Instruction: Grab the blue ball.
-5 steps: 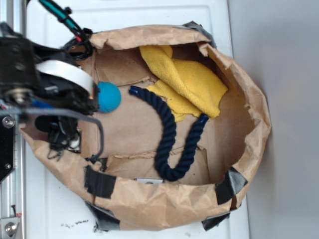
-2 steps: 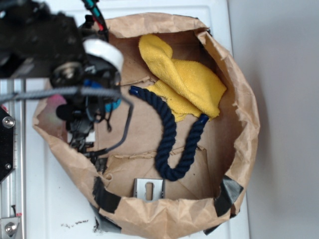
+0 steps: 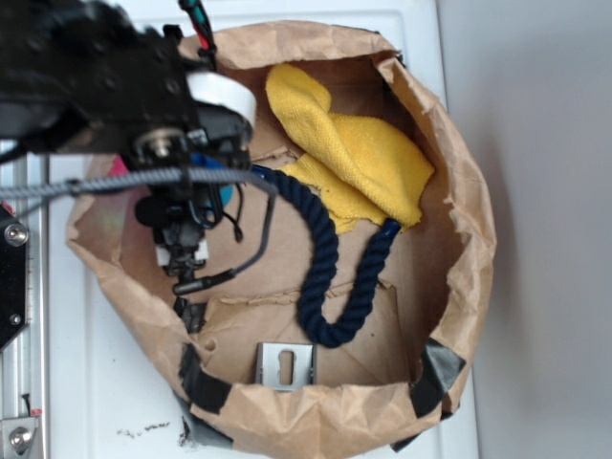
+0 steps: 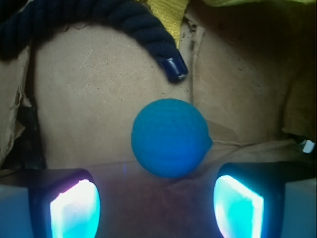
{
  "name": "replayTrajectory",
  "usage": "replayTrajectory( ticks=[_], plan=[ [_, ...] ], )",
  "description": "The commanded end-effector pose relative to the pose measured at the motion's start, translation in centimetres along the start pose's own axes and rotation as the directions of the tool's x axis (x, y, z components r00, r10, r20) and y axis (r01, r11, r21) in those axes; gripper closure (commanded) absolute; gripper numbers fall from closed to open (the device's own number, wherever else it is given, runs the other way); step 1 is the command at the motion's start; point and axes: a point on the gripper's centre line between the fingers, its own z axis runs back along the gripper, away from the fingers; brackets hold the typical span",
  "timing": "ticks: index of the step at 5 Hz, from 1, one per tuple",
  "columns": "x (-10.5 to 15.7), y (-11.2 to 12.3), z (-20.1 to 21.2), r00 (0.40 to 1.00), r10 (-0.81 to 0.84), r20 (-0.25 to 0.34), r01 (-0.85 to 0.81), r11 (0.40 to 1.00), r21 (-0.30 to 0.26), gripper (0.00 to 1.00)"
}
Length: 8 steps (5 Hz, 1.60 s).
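Exterior view, from above: a crumpled brown paper bag (image 3: pixel 459 210), its rim rolled down and patched with black tape (image 3: pixel 206 375), lies open on a white desk (image 3: pixel 96 402). To the right of the desk runs a plain grey surface (image 3: pixel 545 229). A metal rail (image 3: pixel 24 316) with screws runs along the left edge of the view. The bag's floor is flat brown cardboard (image 3: pixel 277 258), torn in places, with a small slotted metal plate (image 3: pixel 286 364) near the lower rim. A yellow cloth (image 3: pixel 359 158) lies bunched in the upper part of the bag. A dark navy rope (image 3: pixel 320 263) bends in a U across the middle, one end just beside the cloth.

The black robot arm (image 3: pixel 105 86) reaches in from the upper left and covers the left part of the bag; a sliver of teal shows beneath it, beside the rope's upper end.

Wrist view: the blue ball (image 4: pixel 169 137) rests on the cardboard floor, just below the rope's taped end (image 4: pixel 171 68). The gripper (image 4: pixel 156 208) hangs above it with its fingers (image 4: pixel 74 210) spread apart, one on each side of the ball's lower edge, neither touching it. The inner pads glow cyan.
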Motion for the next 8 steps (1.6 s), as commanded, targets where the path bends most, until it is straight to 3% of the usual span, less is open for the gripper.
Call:
replayTrajectory(
  ticks=[1,5,7,8],
  plan=[
    [2.3,0.9,0.8,0.996,0.046,0.071,-0.047,0.999,0.020,0.00],
    [1.6,0.8,-1.8,0.979,0.015,0.203,-0.028,0.997,0.065,0.00],
    [0.6,0.9,-3.6,0.979,-0.042,0.201,0.026,0.996,0.082,0.00],
    [0.6,1.0,-3.9,0.984,-0.025,0.176,0.012,0.997,0.079,1.00]
  ],
)
